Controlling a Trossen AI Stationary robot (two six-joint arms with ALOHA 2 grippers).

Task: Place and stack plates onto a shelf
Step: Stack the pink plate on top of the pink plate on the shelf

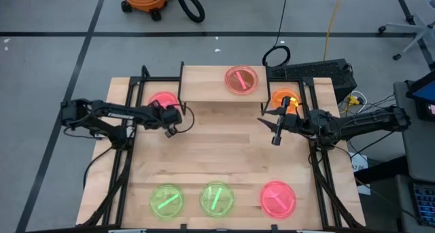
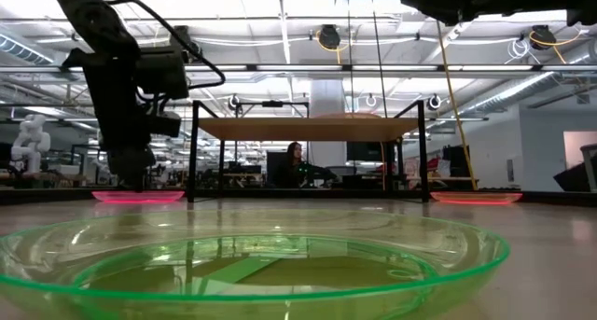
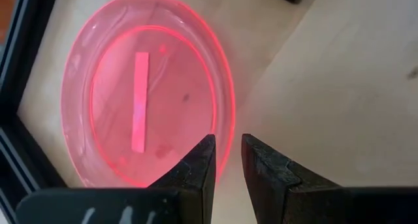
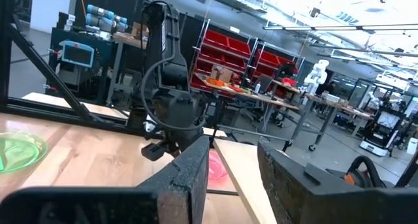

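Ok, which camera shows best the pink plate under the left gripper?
The left wrist view: the pink plate fills its left half, with the left gripper, fingers slightly parted, at its rim. The high view shows the plate partly covered by the arm. The low view shows only its edge; the right wrist view, a sliver.

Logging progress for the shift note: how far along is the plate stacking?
Done: one pink plate sits on another plate on the shelf. In hand: the left hand, open, straddles the pink plate's rim on the table. Left: the orange plate, two green plates and another pink one.
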